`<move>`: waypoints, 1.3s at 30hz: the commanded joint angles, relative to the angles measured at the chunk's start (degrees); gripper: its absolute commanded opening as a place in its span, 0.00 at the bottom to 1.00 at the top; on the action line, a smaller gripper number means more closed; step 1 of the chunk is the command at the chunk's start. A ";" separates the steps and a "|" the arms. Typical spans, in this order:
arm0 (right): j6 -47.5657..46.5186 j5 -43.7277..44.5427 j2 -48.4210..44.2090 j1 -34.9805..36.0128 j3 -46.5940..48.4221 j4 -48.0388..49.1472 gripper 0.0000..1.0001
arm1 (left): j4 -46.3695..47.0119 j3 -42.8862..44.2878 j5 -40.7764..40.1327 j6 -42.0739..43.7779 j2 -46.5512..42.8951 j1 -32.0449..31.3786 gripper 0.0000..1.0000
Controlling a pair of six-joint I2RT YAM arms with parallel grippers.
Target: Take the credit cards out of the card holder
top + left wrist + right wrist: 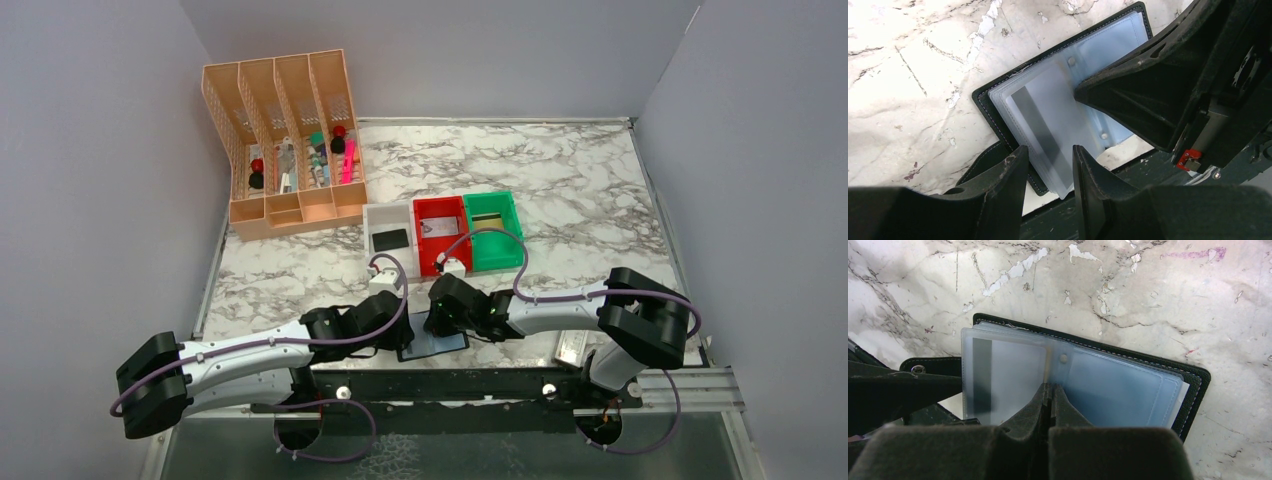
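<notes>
Table [560, 180]: white marble with grey veins.
Card holder [998, 112]: lies open and flat, beneath both grippers.
Right gripper [1050, 387]: closed tight, tips on its middle fold.
Left gripper [1049, 152]: half parted, over a grey-striped card [1043, 130] in a pocket.

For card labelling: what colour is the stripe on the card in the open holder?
Dark grey stripe; right wrist view shows it best.
</notes>
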 commanded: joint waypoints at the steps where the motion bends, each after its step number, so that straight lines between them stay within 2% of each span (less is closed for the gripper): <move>1: -2.08 1.51 5.22 -0.37 -2.92 -8.18 0.01 | 0.65 1.32 -0.51 0.23 -0.52 -0.35 0.41; 8: -1.96 1.42 4.81 -0.38 -3.02 -8.20 0.01 | 2.77 0.08 0.08 0.33 -1.54 -0.39 0.41; 17: -1.48 -0.11 0.99 -0.37 -3.99 -5.61 0.03 | 13.88 -2.69 3.36 0.73 0.59 -0.44 0.41; 27: 3.06 6.78 -6.64 -0.37 -4.24 -10.96 0.04 | 18.61 -2.19 3.01 1.38 2.98 -0.43 0.41; 32: 5.51 9.75 -9.97 -0.38 -5.67 -13.44 0.09 | 21.71 -1.48 4.77 2.21 6.63 -0.44 0.41; 35: 5.56 10.08 -11.14 -0.37 -7.01 -12.81 0.16 | 24.78 -1.06 6.55 2.82 9.13 -0.41 0.41; 39: 5.33 8.53 -11.36 -0.37 -8.26 -10.96 0.17 | 28.92 -0.30 8.95 3.36 12.49 -0.39 0.41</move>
